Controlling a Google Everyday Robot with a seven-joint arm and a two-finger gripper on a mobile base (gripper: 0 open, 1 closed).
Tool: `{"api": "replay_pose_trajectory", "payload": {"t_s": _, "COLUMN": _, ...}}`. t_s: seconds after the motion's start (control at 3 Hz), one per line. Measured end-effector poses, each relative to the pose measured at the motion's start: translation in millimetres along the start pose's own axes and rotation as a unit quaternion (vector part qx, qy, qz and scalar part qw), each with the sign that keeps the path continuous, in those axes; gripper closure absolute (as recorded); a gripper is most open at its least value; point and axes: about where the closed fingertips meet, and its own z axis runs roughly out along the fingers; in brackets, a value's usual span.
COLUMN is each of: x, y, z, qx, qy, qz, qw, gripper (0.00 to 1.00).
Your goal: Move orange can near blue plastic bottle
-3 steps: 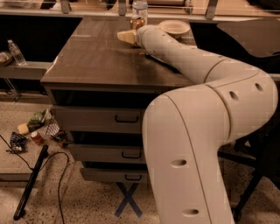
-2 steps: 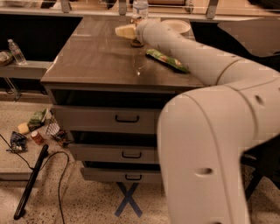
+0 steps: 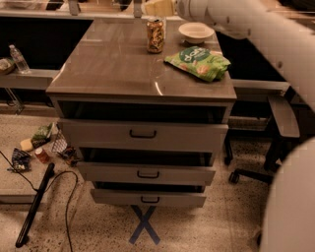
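Gripper (image 3: 158,7) hovers above orange can (image 3: 155,35).

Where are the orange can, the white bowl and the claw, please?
orange can (image 3: 155,37): camera view, its mottled side.
white bowl (image 3: 196,38): camera view, its front wall.
claw (image 3: 158,7): camera view, top edge behind the can, its pale tip.
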Motion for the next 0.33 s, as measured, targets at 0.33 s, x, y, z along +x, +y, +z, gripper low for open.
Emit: {"api": "replay_pose_trajectory", "payload": {"t_s": 0.33, "x": -35.4, "y": 17.8, "z": -36.2, "qx": -0.004, "qy": -0.006, "qz": -0.008, "qw": 0.9999, "gripper": 0.00}}
